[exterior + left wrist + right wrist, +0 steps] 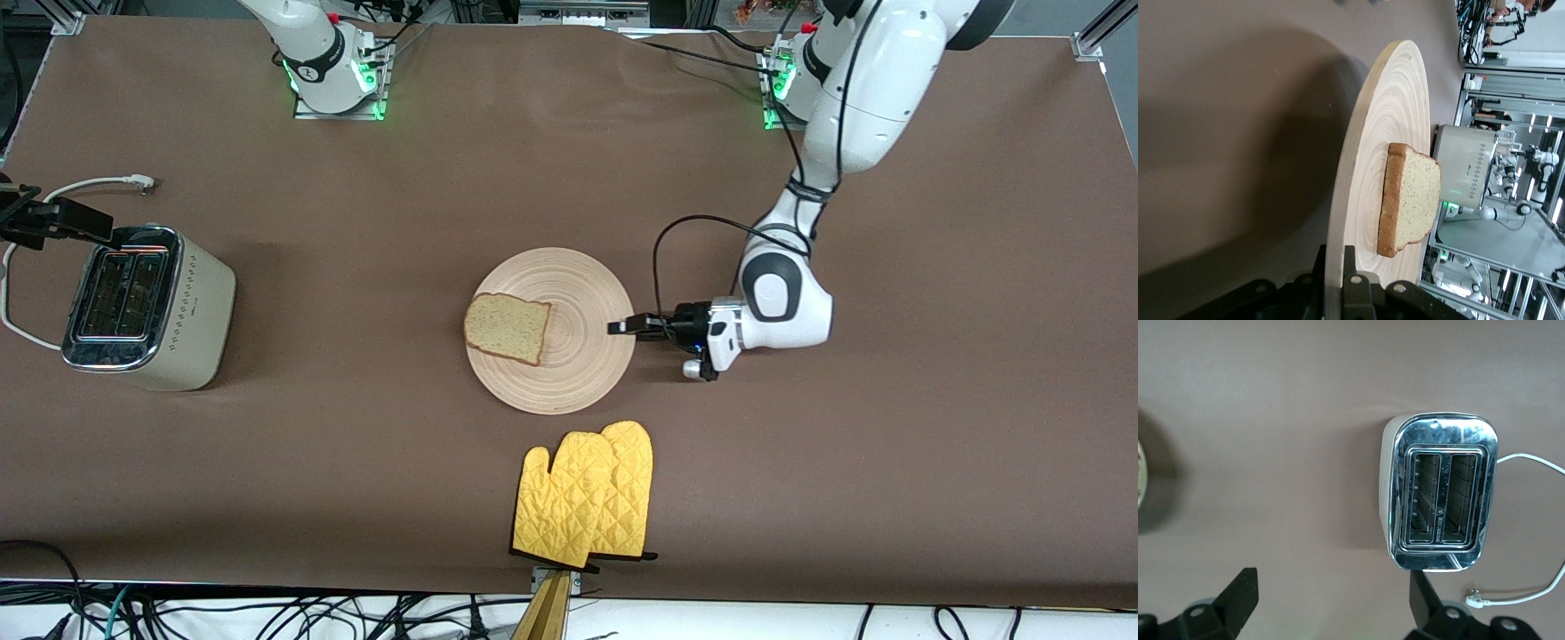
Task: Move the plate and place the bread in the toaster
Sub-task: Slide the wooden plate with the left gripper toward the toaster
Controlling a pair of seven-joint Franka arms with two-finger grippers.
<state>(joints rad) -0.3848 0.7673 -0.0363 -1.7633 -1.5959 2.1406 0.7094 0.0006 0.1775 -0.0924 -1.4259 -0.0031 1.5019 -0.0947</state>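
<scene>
Left gripper (620,327) fingers clamped on round pale wooden plate (578,373) rim, carrying speckled brown bread slice (507,328). Right gripper (1331,600) over cream chrome-topped toaster (147,307), fingers spread wide

Two glossy white Franka arms, built of rounded shells with grey joint caps, stand on square metal base plates lit by green lamps, each topped with a small red button. Black cables run along the left arm's links and loop toward its wrist, where a blue light glows. The left end effector (620,327) is black with slim black fingers (1353,270) and silver screw heads on its mount. The right end effector (1331,603) shows two broad, wedge-shaped black fingers (1239,594) with round bolts at their roots.
</scene>
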